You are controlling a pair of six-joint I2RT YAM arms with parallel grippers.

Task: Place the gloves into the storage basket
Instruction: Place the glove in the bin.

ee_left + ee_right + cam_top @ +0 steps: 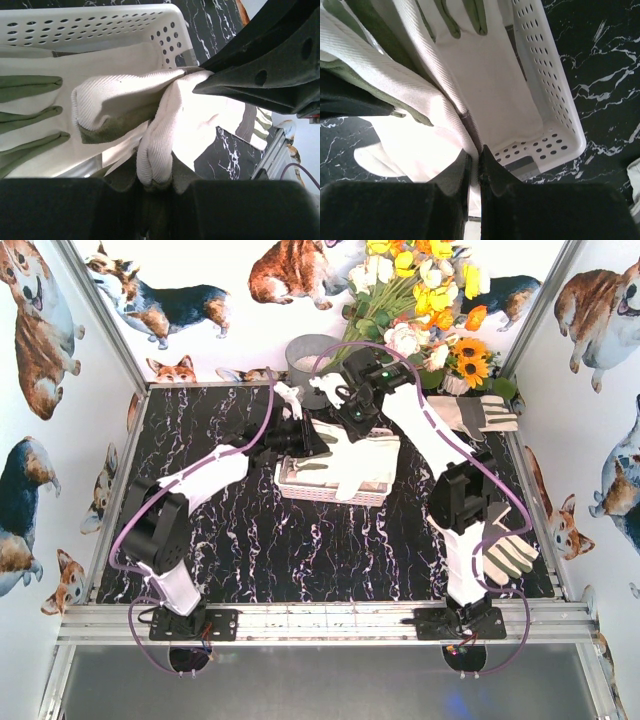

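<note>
My left tool (pixel 155 182) is clenched on a bunched fold of a cream glove (pixel 150 115). My right tool (pixel 476 155) is pinched shut on a thin edge of that same glove, so the two tools sit almost against each other. The glove hangs limp between them, draped across a corner of the storage basket (pixel 555 100), with some fabric inside the wall and some spilling outside over the worktop (pixel 250 540).

I judge it light, soft and floppy. The ribbed knit gives my fingers good bite, nothing in it can break, and it will sag and fold wherever I let go. A thick bunch or the wide cuff seems the safest hold; a single thin layer could slip free.

Another glove (pixel 490 85) already lies flat in the basket, its grey-green fingers pointing along the floor, and there looks to be room on top of it. The walls are low, so little lift should be needed, though trailing fabric could catch on the rim.

Just behind the basket on the far side stand a grey bucket (pixel 305 355) and a spray of flowers (pixel 420 300), so that side is tight. The near and left parts of the worktop look open. Two loose gloves wait on the right, one far (pixel 485 415) and one near (pixel 508 555), both at the worktop's edge.
</note>
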